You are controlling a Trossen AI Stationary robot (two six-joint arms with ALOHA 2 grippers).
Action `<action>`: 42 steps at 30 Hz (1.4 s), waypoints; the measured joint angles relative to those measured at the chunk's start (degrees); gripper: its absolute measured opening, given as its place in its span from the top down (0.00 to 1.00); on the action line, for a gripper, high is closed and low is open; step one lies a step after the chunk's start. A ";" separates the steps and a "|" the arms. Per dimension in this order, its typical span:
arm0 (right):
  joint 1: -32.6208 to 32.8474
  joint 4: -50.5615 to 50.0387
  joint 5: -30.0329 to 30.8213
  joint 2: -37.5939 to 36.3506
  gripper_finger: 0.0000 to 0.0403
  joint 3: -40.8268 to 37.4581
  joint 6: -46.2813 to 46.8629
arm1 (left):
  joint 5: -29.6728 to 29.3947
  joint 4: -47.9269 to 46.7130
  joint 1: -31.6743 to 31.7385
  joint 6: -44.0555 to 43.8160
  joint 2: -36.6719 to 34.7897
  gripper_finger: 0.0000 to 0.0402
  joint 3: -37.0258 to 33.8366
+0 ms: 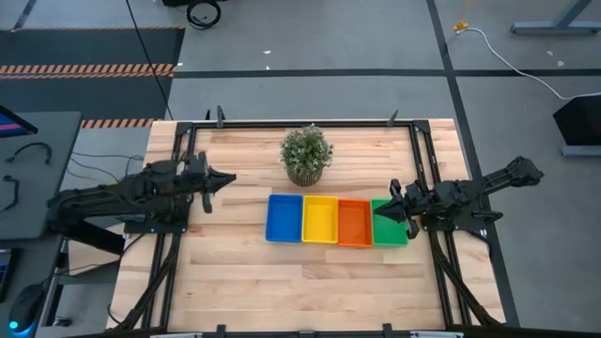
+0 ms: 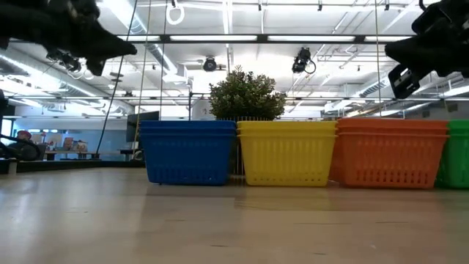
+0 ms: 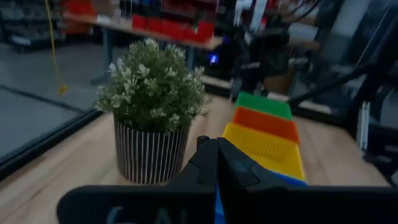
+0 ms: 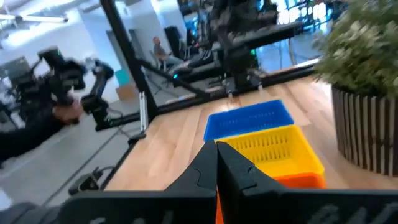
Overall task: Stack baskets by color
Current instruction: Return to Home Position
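Blue (image 1: 285, 217), yellow (image 1: 319, 219), orange (image 1: 354, 222) and green (image 1: 392, 231) baskets stand side by side in a row at mid-table, bottoms on the wood. The low view shows each colour as a stack: blue (image 2: 188, 152), yellow (image 2: 287, 152), orange (image 2: 390, 152). My left gripper (image 1: 232, 176) hovers shut over the table's left part, pointing right, well clear of the blue baskets. My right gripper (image 1: 377, 209) is shut too and points left above the green baskets' left edge. In the low view it (image 2: 399, 55) hangs well above the row.
A potted green plant (image 1: 306, 155) in a striped pot stands just behind the blue and yellow baskets. Black frame rails (image 1: 421, 160) run along the table's left, right and far sides. Bare wood (image 1: 300, 286) lies between the row and the near edge.
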 joint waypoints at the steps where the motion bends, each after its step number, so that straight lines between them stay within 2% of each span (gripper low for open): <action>1: 0.07 -0.01 0.61 -0.79 1.00 0.01 -0.21 | -0.36 2.07 -0.62 -0.31 -1.86 0.99 -2.15; 6: 0.08 -0.73 3.14 -3.38 1.00 0.13 -3.85 | -0.35 9.71 -4.05 -1.99 -10.48 0.99 -12.53; 11: 0.08 0.60 4.96 -5.29 1.00 0.13 -5.77 | -0.13 6.78 -6.23 1.12 -18.43 0.99 -16.69; 14: 0.11 1.01 7.13 -6.44 1.00 0.13 -6.95 | 0.22 5.42 -6.10 2.89 -18.05 0.99 -15.85; 18: 0.09 0.62 8.34 -6.86 1.00 0.13 -7.02 | 0.56 -4.62 -6.15 4.39 -18.36 0.98 -12.82; 20: 0.11 0.72 8.67 -6.84 0.99 0.13 -7.85 | -0.05 -6.66 -6.13 3.87 -18.34 0.97 -12.32; 25: 0.11 1.59 10.84 -6.77 0.97 0.15 -9.97 | 3.25 -6.78 -7.08 4.53 -18.31 0.98 -12.41; 32: 0.08 2.00 10.75 -6.77 0.96 0.15 -10.12 | 3.18 -0.08 -8.91 4.22 -18.18 0.96 -13.05; 34: 0.08 1.95 11.42 -6.77 0.97 0.15 -6.69 | 3.16 -0.02 -8.97 3.89 -18.16 0.95 -13.03; 36: -0.06 1.88 14.90 -6.75 0.97 0.15 -3.60 | 3.11 0.17 -8.97 1.56 -18.16 0.94 -13.05; 38: -1.14 1.68 17.59 -6.75 0.97 0.02 -6.12 | 3.12 0.17 -8.96 -0.91 -18.14 0.94 -13.05; 40: -3.22 1.47 17.95 -6.77 0.98 0.00 -8.42 | 3.13 0.02 -8.97 -3.28 -18.14 0.94 -13.05; 42: -5.90 1.52 15.79 -6.79 0.99 0.11 -9.87 | 3.14 -0.32 -8.97 -5.45 -18.11 0.95 -13.05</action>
